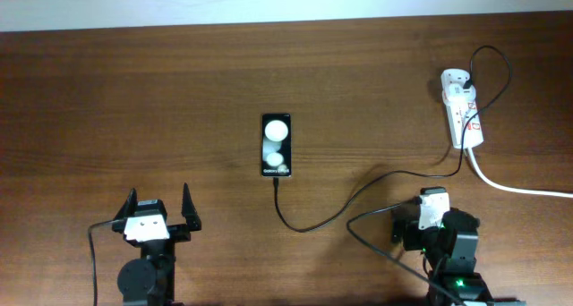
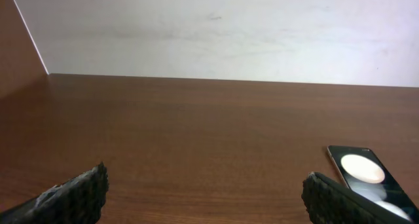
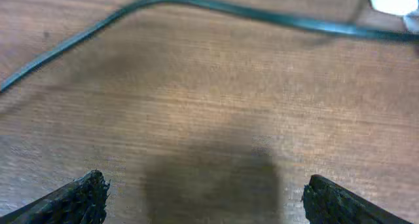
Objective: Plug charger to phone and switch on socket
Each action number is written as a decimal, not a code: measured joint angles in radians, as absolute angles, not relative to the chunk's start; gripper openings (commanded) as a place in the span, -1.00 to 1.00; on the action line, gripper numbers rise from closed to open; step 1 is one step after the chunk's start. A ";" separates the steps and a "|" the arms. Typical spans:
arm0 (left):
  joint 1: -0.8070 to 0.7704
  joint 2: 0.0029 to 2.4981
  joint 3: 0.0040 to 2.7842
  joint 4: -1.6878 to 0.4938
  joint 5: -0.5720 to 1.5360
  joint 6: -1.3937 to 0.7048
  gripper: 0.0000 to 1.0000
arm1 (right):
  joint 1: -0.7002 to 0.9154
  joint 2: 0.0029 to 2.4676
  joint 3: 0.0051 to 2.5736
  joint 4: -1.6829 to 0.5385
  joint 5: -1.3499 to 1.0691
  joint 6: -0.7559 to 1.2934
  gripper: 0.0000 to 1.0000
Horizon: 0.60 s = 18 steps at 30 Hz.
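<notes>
- So, the phone (image 1: 276, 145) lies flat in the middle of the table (image 1: 134, 91). The charger (image 1: 421, 174) tip touches its near end, but you can't tell if it's pushed in.
- The socket (image 1: 463, 109) sits far right of the phone.
- The left gripper (image 1: 158, 203) and right gripper (image 3: 206, 198) have jaws wide apart, holding nothing.
- Next, I think, you press the socket's switch.

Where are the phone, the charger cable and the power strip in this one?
phone (image 1: 277, 146): overhead view, centre of its glossy face.
charger cable (image 1: 304, 230): overhead view, low bend of the slack near the phone.
power strip (image 1: 463, 109): overhead view, middle of its white body.
</notes>
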<state>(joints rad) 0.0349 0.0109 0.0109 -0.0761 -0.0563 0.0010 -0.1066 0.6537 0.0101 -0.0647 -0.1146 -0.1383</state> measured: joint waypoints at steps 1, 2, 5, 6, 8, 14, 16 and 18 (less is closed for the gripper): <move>0.035 0.011 0.011 -0.076 -0.056 0.001 0.98 | -0.065 0.583 0.010 -0.067 -0.109 -0.138 0.97; 0.035 0.011 0.011 -0.076 -0.056 0.001 0.98 | -0.036 0.527 0.010 -0.065 -0.112 -0.138 0.97; 0.035 0.011 0.011 -0.076 -0.056 0.001 0.98 | 0.033 0.348 0.010 -0.067 -0.102 -0.138 0.97; 0.035 0.011 0.011 -0.076 -0.056 0.001 0.99 | 0.033 0.304 0.010 -0.067 -0.103 -0.138 0.98; 0.035 0.011 0.011 -0.076 -0.056 0.001 0.98 | 0.032 0.217 0.010 -0.067 -0.102 -0.138 0.97; 0.035 0.010 0.011 -0.076 -0.056 0.001 0.98 | -0.001 0.015 0.010 -0.067 -0.096 -0.138 0.97; 0.035 0.010 0.011 -0.076 -0.056 0.001 0.98 | -0.001 0.015 0.010 -0.067 -0.096 -0.138 0.97; 0.035 0.010 0.011 -0.076 -0.056 0.001 0.98 | -0.001 0.015 0.010 -0.067 -0.096 -0.138 0.97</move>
<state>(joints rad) 0.0349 0.0101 0.0109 -0.0761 -0.0559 0.0010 -0.0006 0.0154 0.0101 -0.0669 -0.0959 -0.1379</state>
